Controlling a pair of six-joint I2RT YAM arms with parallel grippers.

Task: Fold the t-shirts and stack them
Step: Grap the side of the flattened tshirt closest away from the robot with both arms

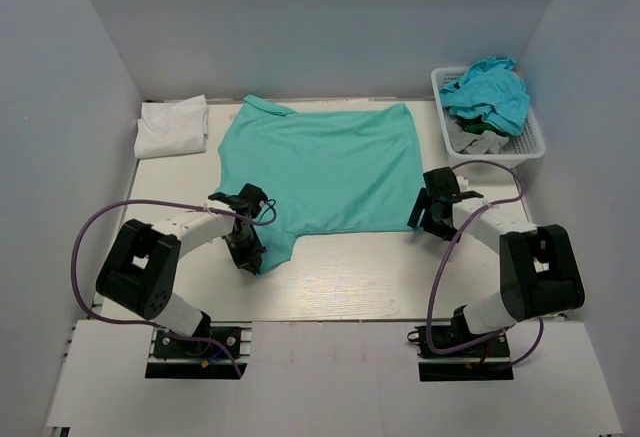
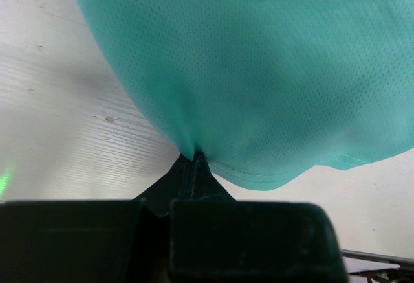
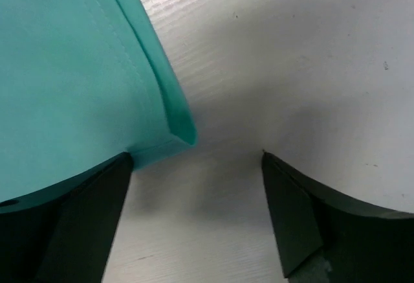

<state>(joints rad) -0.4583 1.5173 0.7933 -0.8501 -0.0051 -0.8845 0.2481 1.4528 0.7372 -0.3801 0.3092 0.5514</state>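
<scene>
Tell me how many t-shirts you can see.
3: a mint-green t-shirt spread mid-table, a white t-shirt folded back left, a turquoise t-shirt heaped in the basket; more may hide beneath it.

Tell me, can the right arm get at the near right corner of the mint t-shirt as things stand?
Probably yes. The right pincer stands open right at that corner of the mint t-shirt, and nothing blocks it.

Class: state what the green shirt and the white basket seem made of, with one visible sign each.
Green shirt: matte knit cloth, probably synthetic; tiny mesh pinholes and a stitched hem show. White basket: seemingly moulded plastic; rigid lattice walls, smooth finish.
</scene>
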